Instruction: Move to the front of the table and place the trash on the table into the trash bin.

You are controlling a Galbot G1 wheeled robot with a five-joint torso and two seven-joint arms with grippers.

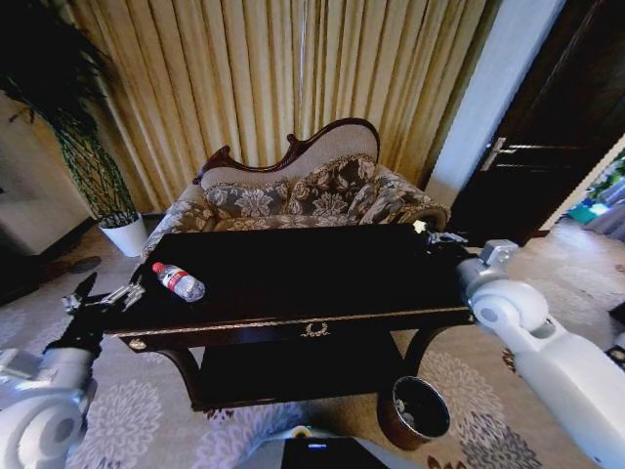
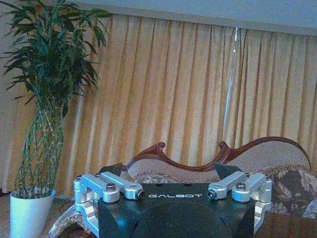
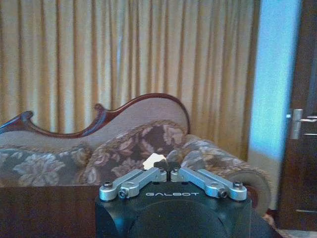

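Robot at front of table; drive step looks done. Right gripper over far right corner, fingers together, pinching white paper scrap. Left gripper at left edge, fingers apart, empty. Bottle lies on table, near left. Trash bin on floor, near right; nothing binned yet, by the look of it.

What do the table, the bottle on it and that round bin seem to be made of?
Table: dark wood, likely lacquered, judging by its glossy sheen and gold trim. Bottle: clear plastic, see-through with a red cap. Bin: reddish-brown and smooth, perhaps plastic or wood; hard to tell.
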